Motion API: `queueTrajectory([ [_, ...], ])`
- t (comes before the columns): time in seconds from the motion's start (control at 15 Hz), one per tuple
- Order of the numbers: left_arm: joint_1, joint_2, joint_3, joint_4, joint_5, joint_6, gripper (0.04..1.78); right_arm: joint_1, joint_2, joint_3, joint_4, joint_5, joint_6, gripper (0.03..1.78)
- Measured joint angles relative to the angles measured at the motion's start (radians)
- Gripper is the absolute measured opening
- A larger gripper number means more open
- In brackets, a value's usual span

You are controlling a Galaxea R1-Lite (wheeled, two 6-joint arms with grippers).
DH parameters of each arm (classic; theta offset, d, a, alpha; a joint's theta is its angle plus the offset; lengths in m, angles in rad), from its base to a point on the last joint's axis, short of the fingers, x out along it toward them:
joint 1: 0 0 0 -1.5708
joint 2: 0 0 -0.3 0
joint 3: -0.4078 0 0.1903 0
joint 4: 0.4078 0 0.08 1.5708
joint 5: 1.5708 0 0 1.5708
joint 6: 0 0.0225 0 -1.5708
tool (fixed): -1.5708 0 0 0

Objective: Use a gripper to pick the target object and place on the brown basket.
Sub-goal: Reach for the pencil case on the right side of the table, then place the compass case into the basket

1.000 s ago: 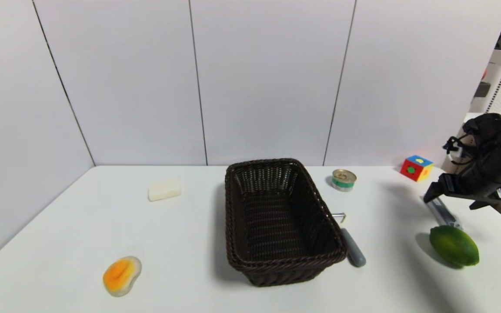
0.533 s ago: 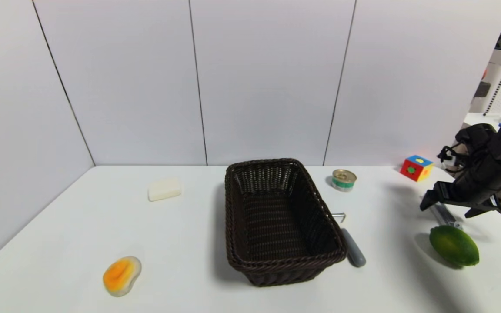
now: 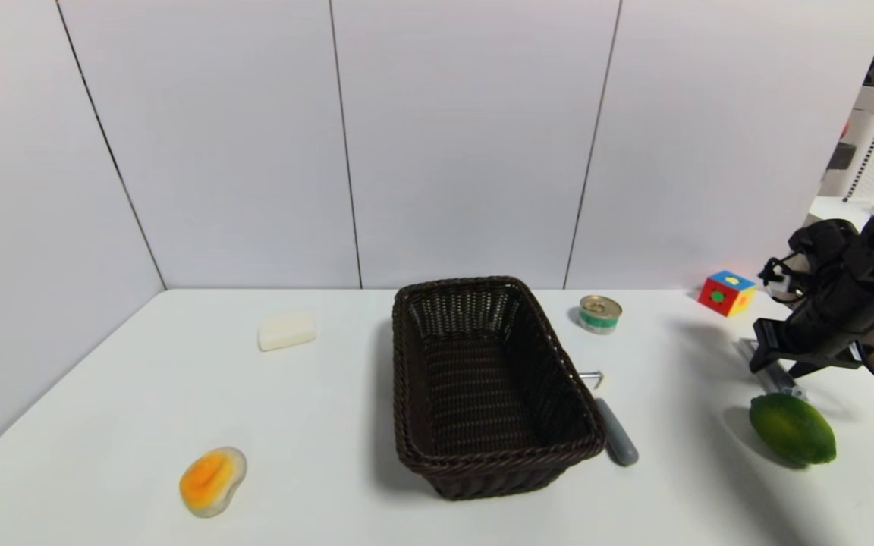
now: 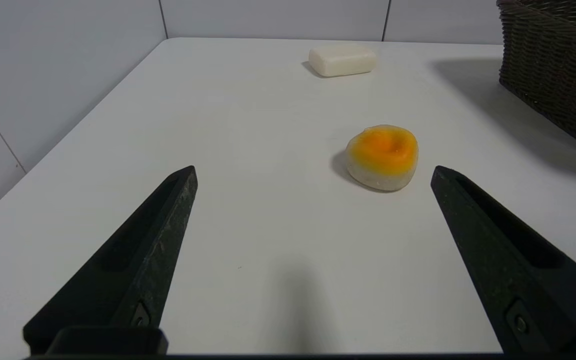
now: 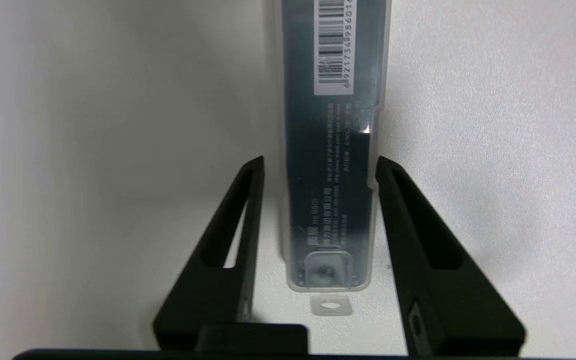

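The target object, a long grey translucent case (image 5: 333, 150) with a white barcode label, lies flat on the white table at the far right (image 3: 777, 377). My right gripper (image 5: 319, 162) is low over it and open, one finger on each side of its end; one finger (image 5: 398, 210) is at the case's edge and the other stands a little apart. In the head view the right gripper (image 3: 769, 355) covers most of the case. The brown basket (image 3: 407, 394) stands empty mid-table. My left gripper (image 4: 313, 170) is open and empty over the table's left part.
A green fruit (image 3: 792, 428) lies just in front of the case. A grey-handled tool (image 3: 616, 440) lies against the basket's right side. A tin can (image 3: 600, 313) and a coloured cube (image 3: 726, 293) stand farther back. A white soap bar (image 3: 287, 330) and an orange piece (image 3: 212, 480) lie left.
My right gripper has come down and tilted steeper onto the case, covering more of it. Nothing else has moved.
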Motion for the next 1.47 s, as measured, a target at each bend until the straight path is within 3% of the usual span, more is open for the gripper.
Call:
queueTrajectory([
  [0.07,0.0,0.0,0.0,0.0,0.0,0.0,1.69,0.0,0.002,0.002,-0.001,0.0,0.001,0.54],
  [0.47,0.0,0.0,0.0,0.0,0.0,0.0,1.69,-0.003,-0.025,-0.029,0.001,0.003,-0.004,0.54],
  [0.8,0.0,0.0,0.0,0.0,0.0,0.0,1.69,0.071,-0.119,-0.146,0.0,0.006,-0.001,0.54],
  [1.13,0.0,0.0,0.0,0.0,0.0,0.0,1.69,0.263,-0.251,-0.192,0.001,0.006,0.008,0.54],
  [1.47,0.0,0.0,0.0,0.0,0.0,0.0,1.69,0.54,-0.392,-0.093,0.001,0.006,0.012,0.54],
])
